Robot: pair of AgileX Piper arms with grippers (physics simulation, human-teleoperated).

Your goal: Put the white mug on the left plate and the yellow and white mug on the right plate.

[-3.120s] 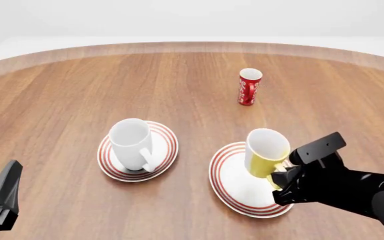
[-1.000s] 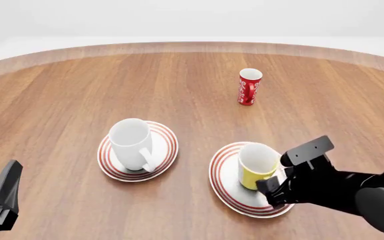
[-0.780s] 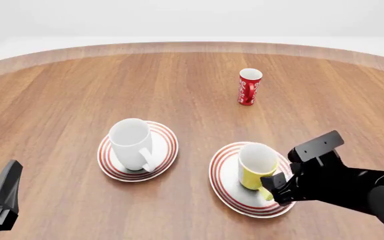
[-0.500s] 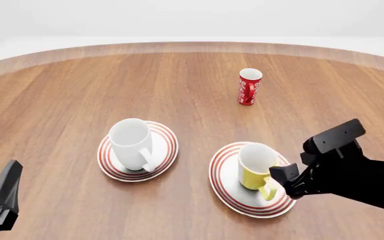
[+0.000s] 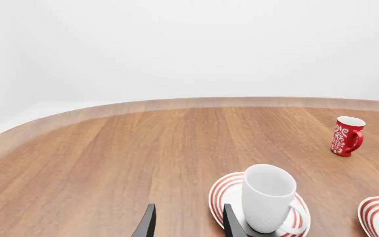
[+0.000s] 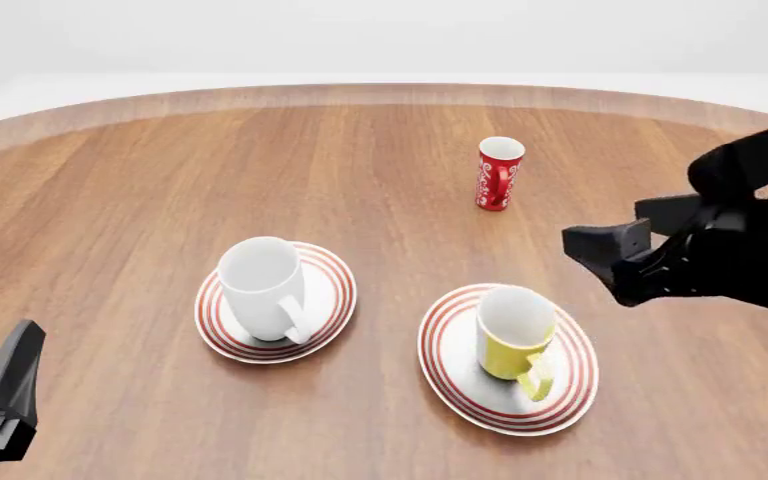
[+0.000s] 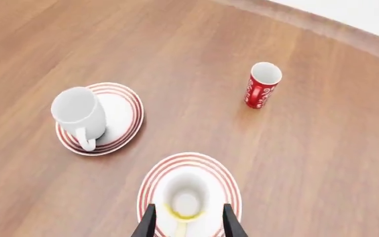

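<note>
The front camera sat high on the near side and looked down across the counter (image 6: 131, 170). The left wrist camera sat low and looked far across it. The right wrist camera looked down from above. All three showed the white mug (image 6: 261, 287).

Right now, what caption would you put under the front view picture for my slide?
White mug on left plate, yellow and white mug on right plate; right end effector open above, red cup behind.

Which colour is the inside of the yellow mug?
White inside the yellow and white mug, clearest in the front view.
</note>
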